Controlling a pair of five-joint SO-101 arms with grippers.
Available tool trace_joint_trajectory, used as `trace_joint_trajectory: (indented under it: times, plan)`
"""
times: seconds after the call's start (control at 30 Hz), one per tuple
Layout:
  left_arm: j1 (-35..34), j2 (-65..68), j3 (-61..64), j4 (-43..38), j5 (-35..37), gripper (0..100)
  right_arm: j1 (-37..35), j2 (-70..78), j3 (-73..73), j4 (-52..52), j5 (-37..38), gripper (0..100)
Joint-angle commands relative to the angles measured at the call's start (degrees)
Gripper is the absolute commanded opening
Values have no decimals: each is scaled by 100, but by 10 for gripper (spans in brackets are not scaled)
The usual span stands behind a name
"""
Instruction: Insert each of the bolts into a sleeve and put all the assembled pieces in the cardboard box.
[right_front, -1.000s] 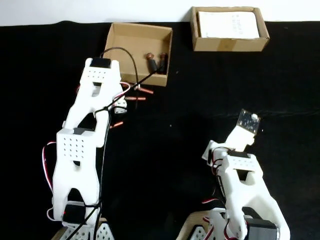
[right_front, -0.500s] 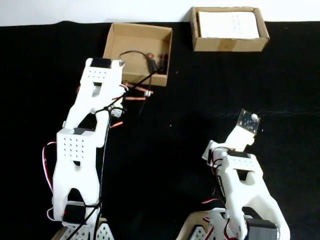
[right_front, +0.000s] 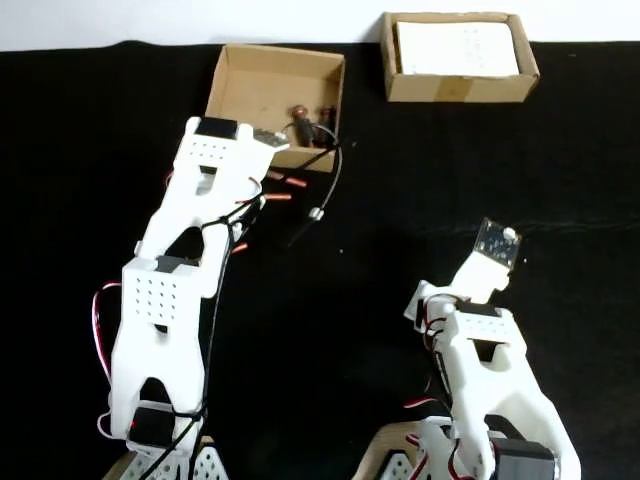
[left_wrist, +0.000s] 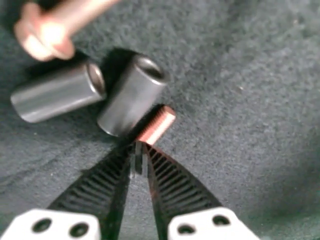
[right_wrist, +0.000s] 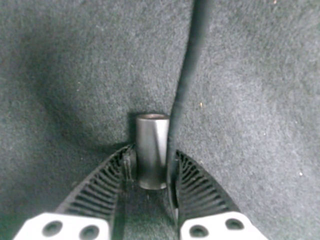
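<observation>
two grippers, both narrow. left gripper (left_wrist: 139, 146) is closed to a slit with a copper bolt (left_wrist: 157, 125) right at its tips. can't tell if it's pinched. the thread sits against a dark sleeve (left_wrist: 131, 96), not lined up for insertion. right gripper (right_wrist: 151, 154) clamps a second sleeve (right_wrist: 152, 145) upright, bore exposed. cardboard box (right_front: 258, 90) is at the far side, with assembled pieces (right_front: 300, 115) inside.
</observation>
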Motion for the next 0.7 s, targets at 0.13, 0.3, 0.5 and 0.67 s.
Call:
trace_joint_trajectory:
  times: [0.13, 0.3, 0.5, 0.67]
  plan:
    - [136, -1314, 892, 44, -18, 8, 48, -22, 48, -84, -35, 6]
    - [145, -2554, 1982, 18, 580, 9, 48, -22, 48, -84, -35, 6]
    - [136, -3811, 2809, 9, 2505, 10, 48, -31, 57, -84, -35, 6]
    - [136, -4040, 3169, 9, 4527, 61, 48, -40, 57, -57, -35, 6]
